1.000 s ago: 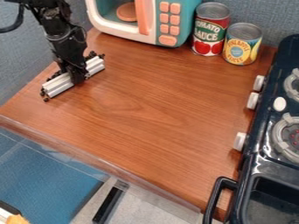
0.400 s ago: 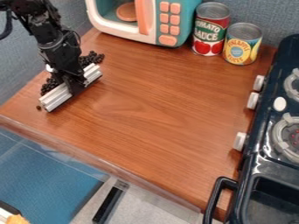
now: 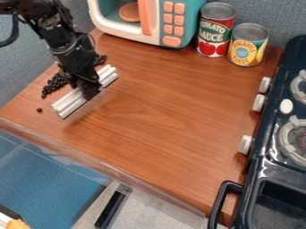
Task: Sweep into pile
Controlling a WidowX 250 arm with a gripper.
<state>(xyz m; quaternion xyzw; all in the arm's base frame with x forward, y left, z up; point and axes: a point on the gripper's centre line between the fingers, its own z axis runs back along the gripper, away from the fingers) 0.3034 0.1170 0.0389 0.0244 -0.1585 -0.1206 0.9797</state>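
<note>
A stray bead (image 3: 39, 110) lay on the bench (image 3: 155, 112), near side and left of the toy microwave (image 3: 172, 41), likely needing another sweep. The robot's hand (image 3: 89, 89) gripped a white bar (image 3: 70, 104) near its middle, apparently for a broad pushing edge. Dark beads (image 3: 56, 83) lay beyond, hemmed by the wall (image 3: 18, 67); cans (image 3: 247, 46) right of the microwave seemed no obstacle.

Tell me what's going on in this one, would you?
A black robot gripper holds a pale ribbed bar low over the wooden counter, apparently as a sweeping tool. Small dark beads lie on the bar's wall side, in a loose band partly hidden by the arm. One stray bead sits apart, left of the bar's lower end, so the pile isn't fully gathered.
</note>
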